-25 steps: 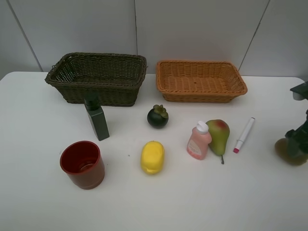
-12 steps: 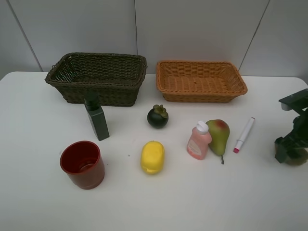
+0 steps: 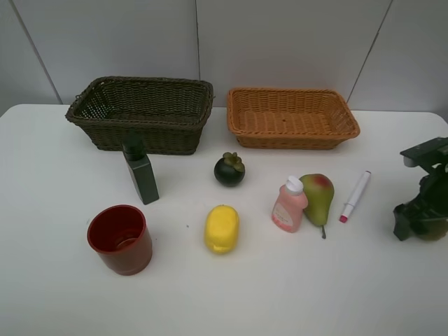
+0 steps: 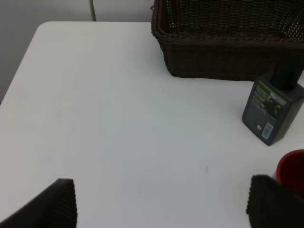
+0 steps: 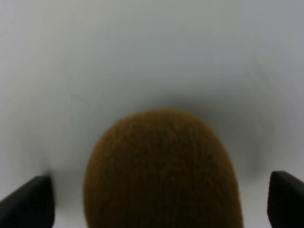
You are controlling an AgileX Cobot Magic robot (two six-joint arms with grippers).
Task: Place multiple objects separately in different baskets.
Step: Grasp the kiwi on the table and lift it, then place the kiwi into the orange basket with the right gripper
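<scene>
One item in hand: the brown kiwi [image 5: 161,161], lying on the desk [image 3: 280,280] at its right edge, well apart from the orange-tan basket [image 3: 292,117]. Step: pick, grasp not yet made. The right end effector [image 5: 156,202] is spread wide, straddling the fruit — contact cannot be judged, the view being blurred. Next called for: closure, then a lift. Surface: matte, fuzzy, oval. The left end effector [image 4: 164,204] is held released.

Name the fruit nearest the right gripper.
The brown kiwi: it sits between the fingers of the open right gripper. The mangosteen, lemon and pear lie far off.
</scene>
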